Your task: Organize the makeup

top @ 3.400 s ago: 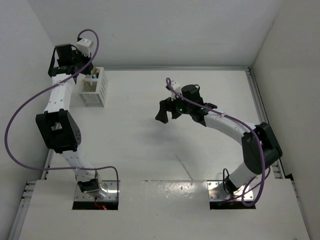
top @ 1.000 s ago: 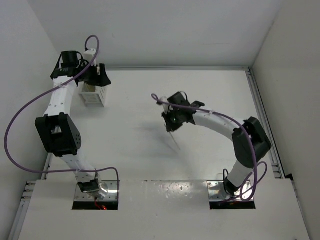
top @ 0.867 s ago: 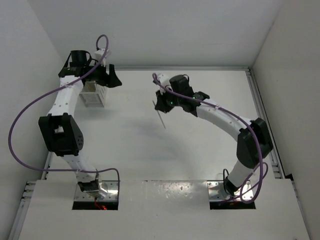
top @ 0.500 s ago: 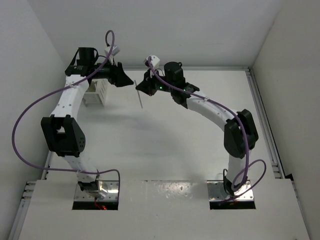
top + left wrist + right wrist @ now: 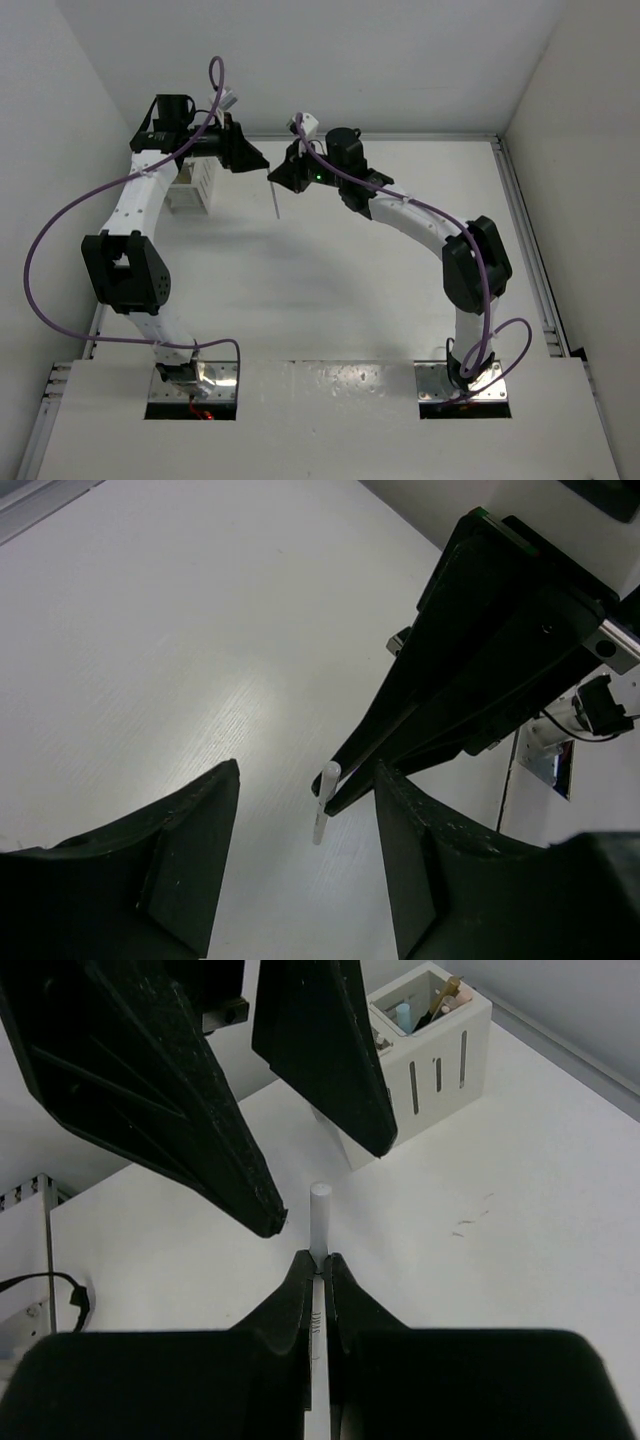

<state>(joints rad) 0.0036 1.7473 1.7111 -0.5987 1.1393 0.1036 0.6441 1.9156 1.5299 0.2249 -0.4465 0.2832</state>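
From above, the right end effector (image 5: 279, 177) is clamped on a thin white stick (image 5: 274, 198) over the surface (image 5: 330, 290), near the slatted box (image 5: 195, 187).

Left wrist: the left end effector (image 5: 307, 780) stands wide around the stick's tip, not touching it.

Right wrist: other makeup sticks (image 5: 440, 998) stand in the box.

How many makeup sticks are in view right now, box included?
4. One white stick is pinched in the right gripper, inside the open left gripper. Three stand in the white box: a light blue tube, a gold-tipped pencil, a pinkish stick. More may be hidden.
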